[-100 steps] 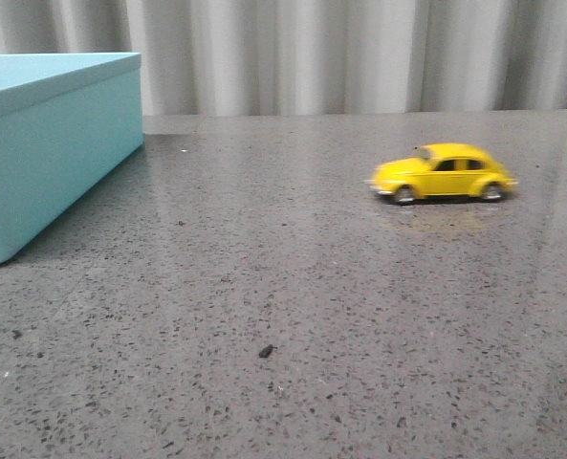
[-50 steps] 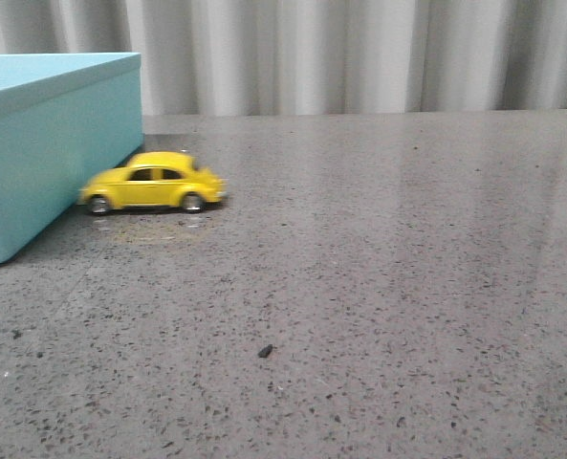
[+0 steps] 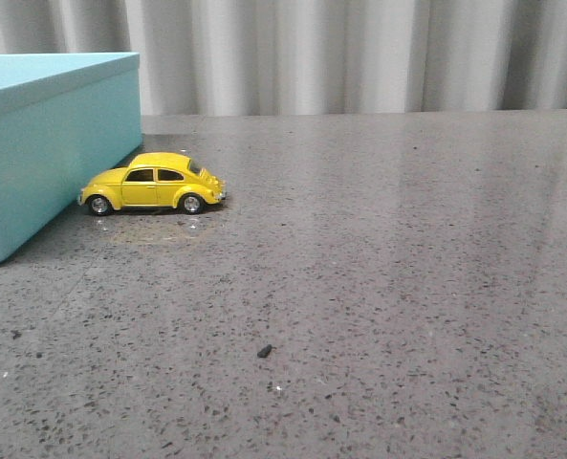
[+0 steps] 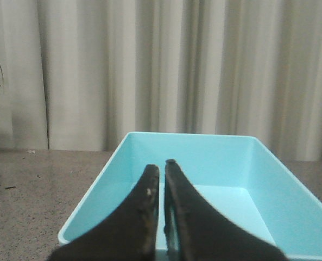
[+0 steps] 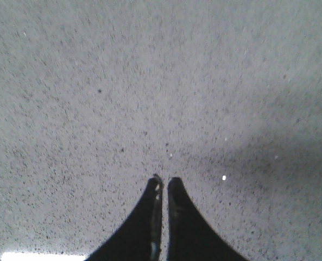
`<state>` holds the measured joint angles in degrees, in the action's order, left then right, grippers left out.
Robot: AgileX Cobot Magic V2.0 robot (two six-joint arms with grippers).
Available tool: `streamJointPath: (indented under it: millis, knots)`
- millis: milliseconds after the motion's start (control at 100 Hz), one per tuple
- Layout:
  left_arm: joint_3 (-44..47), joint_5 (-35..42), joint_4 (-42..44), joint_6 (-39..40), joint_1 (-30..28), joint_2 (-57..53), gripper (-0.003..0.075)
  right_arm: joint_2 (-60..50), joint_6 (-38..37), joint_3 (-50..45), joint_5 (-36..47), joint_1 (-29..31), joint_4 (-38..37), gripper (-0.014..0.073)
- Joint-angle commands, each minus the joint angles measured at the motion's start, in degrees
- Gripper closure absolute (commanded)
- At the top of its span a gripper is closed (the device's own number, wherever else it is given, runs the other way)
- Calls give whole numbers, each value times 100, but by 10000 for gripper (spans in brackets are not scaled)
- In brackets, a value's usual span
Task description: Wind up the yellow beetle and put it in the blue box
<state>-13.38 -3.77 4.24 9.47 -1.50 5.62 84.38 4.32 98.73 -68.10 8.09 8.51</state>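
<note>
The yellow beetle [image 3: 154,183] stands on its wheels on the grey table, its nose against the side of the blue box [image 3: 44,143] at the far left. Neither gripper shows in the front view. In the left wrist view my left gripper [image 4: 162,166] is shut and empty, held above the open blue box [image 4: 204,157], whose inside looks empty. In the right wrist view my right gripper [image 5: 165,181] is shut and empty over bare speckled table. The beetle shows in neither wrist view.
A small dark speck [image 3: 265,351] lies on the table [image 3: 379,287] near the front middle. A pleated grey curtain [image 3: 359,53] hangs behind the table's far edge.
The beetle has rolled leftwards across the table from the right side to the box and now stands still against it. The box has not moved.
</note>
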Motion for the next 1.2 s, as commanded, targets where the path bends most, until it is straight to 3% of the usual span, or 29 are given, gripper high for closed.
streamJointPath:
  millis: [0,290,730,920,1190]
  knots:
    - [-350,187,-14,7,-11,151,741,-392,71,157,464,-3,59,655]
    - [-1159,-222,-61,7,160,1092,741,-1219,92,-384,1321,-3,59,655]
    - [-2824,-997,-61,-1,1272,3257,741,-3112,289,-2768,3262,-3,59,655]
    - [-3669,-1734,-50,-179,1769,4083,741,-3837,289,-3674,3829,-3,40,655]
    - [-5042,-2975,-61,-722,2174,5243,741,-4359,289,-4312,3851,-3,40,655]
